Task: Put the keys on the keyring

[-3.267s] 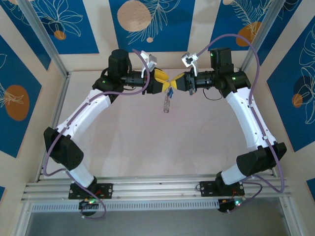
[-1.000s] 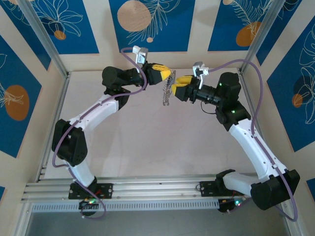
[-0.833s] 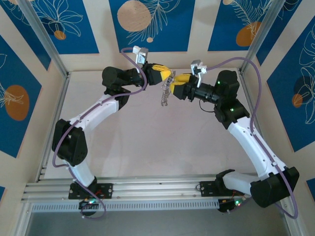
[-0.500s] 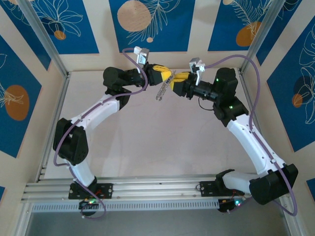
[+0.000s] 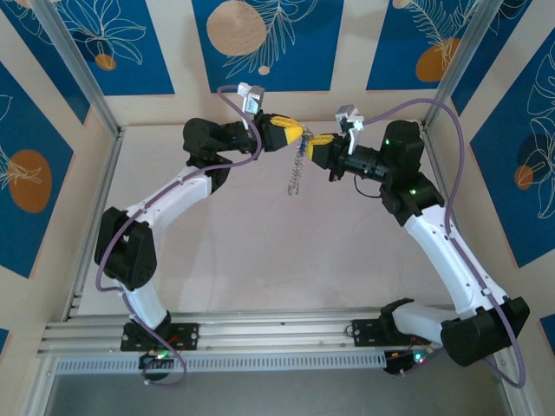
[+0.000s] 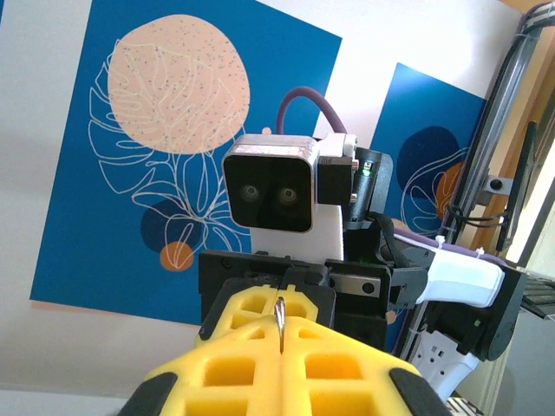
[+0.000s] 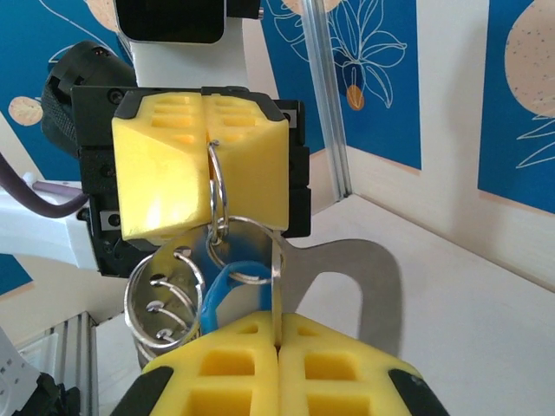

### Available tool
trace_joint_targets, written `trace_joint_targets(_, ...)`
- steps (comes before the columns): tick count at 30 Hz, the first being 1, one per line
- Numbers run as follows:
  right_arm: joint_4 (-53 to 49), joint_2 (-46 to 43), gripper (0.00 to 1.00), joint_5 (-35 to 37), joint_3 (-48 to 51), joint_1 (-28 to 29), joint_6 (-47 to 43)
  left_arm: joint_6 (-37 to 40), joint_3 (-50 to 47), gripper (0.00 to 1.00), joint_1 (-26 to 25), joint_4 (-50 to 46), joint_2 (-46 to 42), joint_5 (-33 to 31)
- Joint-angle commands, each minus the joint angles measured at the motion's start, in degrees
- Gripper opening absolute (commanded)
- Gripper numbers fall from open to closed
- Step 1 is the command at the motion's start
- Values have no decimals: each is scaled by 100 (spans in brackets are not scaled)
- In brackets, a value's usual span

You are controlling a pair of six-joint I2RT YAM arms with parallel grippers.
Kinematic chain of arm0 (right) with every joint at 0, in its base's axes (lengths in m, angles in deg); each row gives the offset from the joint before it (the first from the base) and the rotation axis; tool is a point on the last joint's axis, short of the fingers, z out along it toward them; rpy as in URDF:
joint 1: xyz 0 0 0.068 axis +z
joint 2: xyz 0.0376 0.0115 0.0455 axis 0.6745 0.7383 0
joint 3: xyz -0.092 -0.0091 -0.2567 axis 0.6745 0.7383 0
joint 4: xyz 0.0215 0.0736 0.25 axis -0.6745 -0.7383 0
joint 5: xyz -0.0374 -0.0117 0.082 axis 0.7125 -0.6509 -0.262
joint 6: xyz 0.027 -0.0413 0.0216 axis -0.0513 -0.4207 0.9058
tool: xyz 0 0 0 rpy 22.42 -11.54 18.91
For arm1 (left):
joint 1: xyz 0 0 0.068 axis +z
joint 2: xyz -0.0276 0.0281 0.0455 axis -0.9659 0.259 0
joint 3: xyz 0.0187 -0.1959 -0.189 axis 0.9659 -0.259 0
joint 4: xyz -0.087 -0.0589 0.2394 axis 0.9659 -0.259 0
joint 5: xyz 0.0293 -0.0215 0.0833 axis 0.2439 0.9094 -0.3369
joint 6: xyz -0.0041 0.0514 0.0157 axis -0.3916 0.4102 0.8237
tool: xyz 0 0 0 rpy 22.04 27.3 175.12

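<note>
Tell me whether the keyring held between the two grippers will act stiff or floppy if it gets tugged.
Probably floppy: the keyring is loosely linked rings dangling under the left gripper, so it should swing. Possibly slippery: the right gripper pinches only a thin metal edge.

The top view is bright and even, though the arms' black parts look dark. Only faint, soft shadows lie on the surface (image 5: 260, 251) under the arms. In the left wrist view, the yellow left claw (image 6: 279, 364) is very close and looks a little soft. A metal post and brown wood show in the top right corner there. In the right wrist view, the wire loops of the keyring (image 7: 381, 286) shine, and the right claw (image 7: 277, 364) glows bright yellow.
</note>
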Motion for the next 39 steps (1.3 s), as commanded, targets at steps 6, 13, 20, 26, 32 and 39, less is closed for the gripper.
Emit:
trace_joint_targets(6, -428, -240, 0, 34, -185, -278, -295, -69, 230, 0, -66, 357, -34, 174)
trace_joint_targets(13, -454, -241, 0, 18, -338, -318, -340, -75, 274, 0, -65, 336, -9, 181)
trace_joint_targets(20, -452, -153, 0, -85, -525, -312, -331, -43, 283, 0, -74, 293, -1, 169)
trace_joint_targets(26, -456, -5, 0, -132, -693, -207, -337, 46, 309, 0, -96, 191, -4, 194)
trace_joint_targets(32, -528, 111, 0, -97, -818, -102, -419, 112, 331, 0, -123, 96, 6, 207)
trace_joint_targets(39, -569, 102, 0, 53, -836, -118, -474, 184, 327, 0, -132, 22, 3, 210)
